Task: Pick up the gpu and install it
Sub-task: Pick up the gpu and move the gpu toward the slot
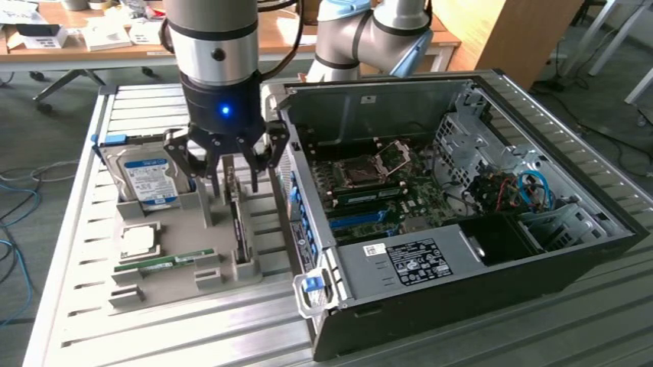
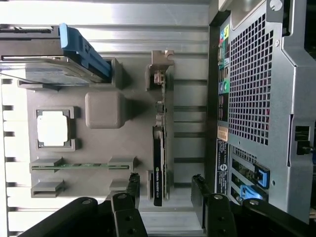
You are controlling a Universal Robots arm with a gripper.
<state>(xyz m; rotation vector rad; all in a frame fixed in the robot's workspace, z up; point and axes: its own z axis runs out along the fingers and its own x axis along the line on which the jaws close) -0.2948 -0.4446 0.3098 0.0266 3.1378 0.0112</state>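
Note:
The gpu [image 1: 240, 229] is a thin dark card standing on edge in a slot of the grey holder [image 1: 194, 284], beside the open computer case [image 1: 571, 229]. My gripper [image 1: 232, 180] hangs open above the card's near part, one finger on each side, holding nothing. In the wrist view the gpu [image 2: 159, 148] runs lengthwise down the holder [image 2: 103, 111]. There the gripper [image 2: 165, 190] straddles the card's line, with a gap between each finger and the card. The motherboard [image 1: 378, 191] lies exposed inside the case.
The holder also carries a silver hard drive with a blue label [image 1: 151, 182] [image 2: 44, 66], a square processor [image 1: 140, 243] [image 2: 52, 128] and a green memory stick [image 1: 164, 263] [image 2: 81, 166]. The case wall [image 2: 266, 98] stands close beside the gpu. A second robot arm [image 1: 357, 34] stands behind the case.

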